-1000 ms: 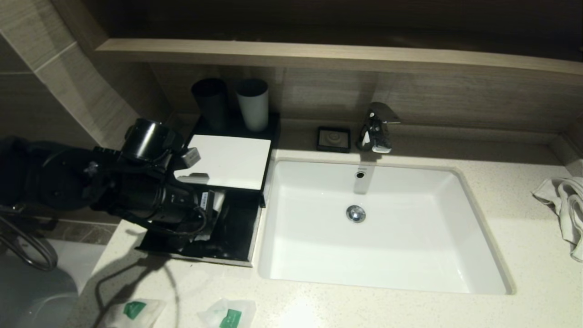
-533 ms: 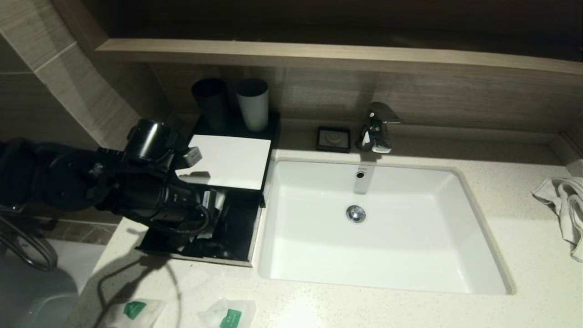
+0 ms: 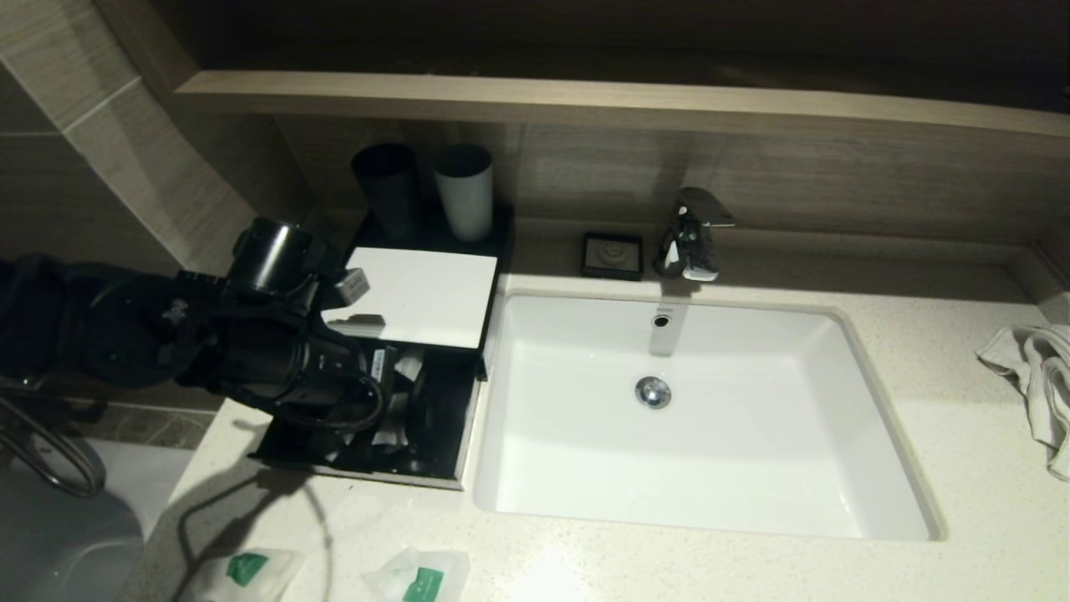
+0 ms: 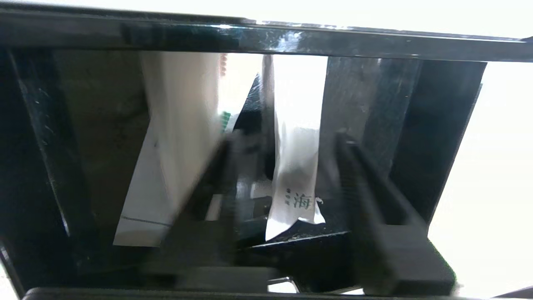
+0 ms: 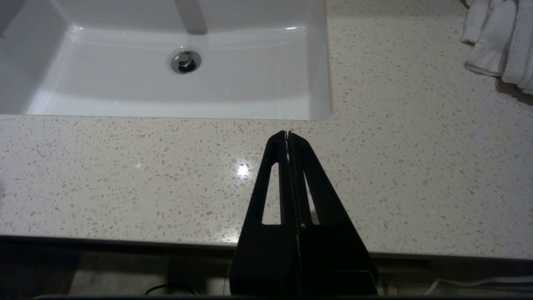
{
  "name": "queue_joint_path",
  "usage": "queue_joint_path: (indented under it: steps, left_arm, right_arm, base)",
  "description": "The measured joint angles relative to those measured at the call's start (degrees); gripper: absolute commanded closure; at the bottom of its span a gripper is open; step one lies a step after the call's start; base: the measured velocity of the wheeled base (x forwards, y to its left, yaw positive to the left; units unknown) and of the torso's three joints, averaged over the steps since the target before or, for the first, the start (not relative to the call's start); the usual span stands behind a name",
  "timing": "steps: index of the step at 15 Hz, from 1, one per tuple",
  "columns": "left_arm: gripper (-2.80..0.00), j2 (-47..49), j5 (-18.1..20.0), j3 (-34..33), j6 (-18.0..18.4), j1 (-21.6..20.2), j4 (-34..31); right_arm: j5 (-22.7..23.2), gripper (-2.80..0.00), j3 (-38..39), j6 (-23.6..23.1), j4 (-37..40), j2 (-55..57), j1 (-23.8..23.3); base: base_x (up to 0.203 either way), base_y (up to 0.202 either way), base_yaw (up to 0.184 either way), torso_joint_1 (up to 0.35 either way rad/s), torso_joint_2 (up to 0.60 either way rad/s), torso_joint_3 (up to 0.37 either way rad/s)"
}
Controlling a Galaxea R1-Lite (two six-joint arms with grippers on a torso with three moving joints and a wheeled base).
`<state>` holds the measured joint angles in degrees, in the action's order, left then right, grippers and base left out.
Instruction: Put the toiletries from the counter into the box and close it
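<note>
The black box (image 3: 418, 294) with its white top panel stands left of the sink, its front drawer (image 3: 447, 418) pulled out. My left gripper (image 3: 399, 400) is down in the drawer, open. In the left wrist view it (image 4: 287, 141) straddles one long white packet (image 4: 296, 166) lying loose on the drawer floor; a second long packet (image 4: 179, 141) lies beside it. Two small clear pouches with green labels (image 3: 247, 570) (image 3: 420, 579) lie on the counter (image 3: 961, 485) in front of the box. My right gripper (image 5: 287, 134) is shut and empty over the counter's front edge.
A black cup (image 3: 387, 191) and a grey cup (image 3: 464, 191) stand behind the box. The sink (image 3: 836, 468), faucet (image 3: 692, 234) and soap dish (image 3: 613, 254) are to the right. A white towel (image 3: 1036, 376) lies at the far right. A wooden shelf (image 3: 585, 100) runs above.
My left gripper's fingers have spread apart inside the drawer and the long packet now lies free between them. The right arm has not moved.
</note>
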<state>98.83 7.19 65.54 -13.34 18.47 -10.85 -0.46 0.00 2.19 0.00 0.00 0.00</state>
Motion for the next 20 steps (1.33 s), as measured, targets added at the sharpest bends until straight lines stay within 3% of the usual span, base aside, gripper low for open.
queue_joint_path:
  steps: [8,9,10,12,15,20]
  left_arm:
    - [-2.80,-7.60,-0.11,-0.44,0.14,0.07,-1.26]
    - [-0.26,-9.20,-0.12,-0.74,0.17,0.07,-1.82]
    - [0.00,-10.72,-0.12,-1.06,0.16,0.17,-2.60]
    - [0.00,-13.49,-0.11,-1.80,0.04,1.50,-4.16]
    - [0.00,-17.70,-0.36,-3.33,-0.05,7.23,-6.97]
    - [0.00,-23.64,-5.02,-11.30,-0.05,13.64,-9.32]
  right_arm:
    - [-0.02,0.00,0.00,-0.01,0.00,0.00,0.00]
    - [0.00,0.00,0.00,0.00,0.00,0.00,0.00]
    - [0.00,0.00,0.00,-0.02,0.02,0.00,0.00]
    - [-0.05,0.00,0.00,-0.02,0.00,0.00,0.00]
    - [0.00,0.00,0.00,-0.02,0.00,0.00,0.00]
    - [-0.04,0.00,0.00,0.00,0.00,0.00,0.00]
  base:
    - [0.000,0.000,0.000,0.000,0.00,0.000]
    - [0.000,0.000,0.000,0.000,0.00,0.000]
    - [0.000,0.000,0.000,0.000,0.00,0.000]
    - [0.000,0.000,0.000,0.000,0.00,0.000]
    - [0.000,0.000,0.000,0.000,0.00,0.000]
    - [0.000,0.000,0.000,0.000,0.00,0.000]
